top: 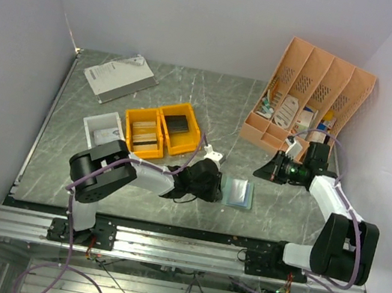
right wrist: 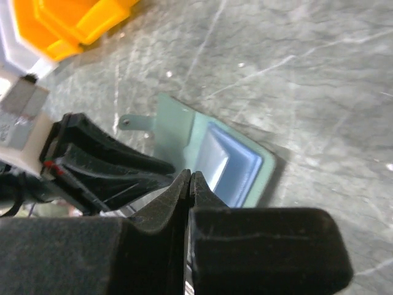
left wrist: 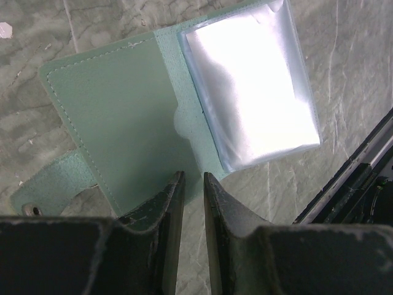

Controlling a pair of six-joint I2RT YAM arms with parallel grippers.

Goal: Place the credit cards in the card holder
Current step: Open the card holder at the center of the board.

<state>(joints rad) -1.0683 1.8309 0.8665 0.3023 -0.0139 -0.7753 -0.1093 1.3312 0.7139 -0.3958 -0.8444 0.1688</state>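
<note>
**Operator:** Where do my grippers stand?

**Spotter:** Your left gripper [left wrist: 193, 178] hangs low at the near edge of the card holder [left wrist: 123, 117]; its jaws are a narrow slot apart, and nothing shows between them. Your right gripper [right wrist: 189, 177] sits above the table [top: 211, 104] to the right of the holder, jaws pressed together; whether anything thin is pinched there, I cannot tell.

**Operator:** And the holder itself?

**Spotter:** It lies open and flat, just beside your left gripper; the cover is grey-green, clear sleeves [left wrist: 252, 92] lie on one leaf, and a snap tab [left wrist: 49, 190] sticks out at the corner.

**Operator:** Anything you can read?

**Spotter:** Beyond the holder you have two orange bins [top: 162, 131] side by side and a white tray [top: 102, 128] to their left. Farther back are a flat printed box [top: 119, 76] at the left and a peach organiser [top: 313, 84] with labelled packets at the right; all the print is too small to read.
</note>
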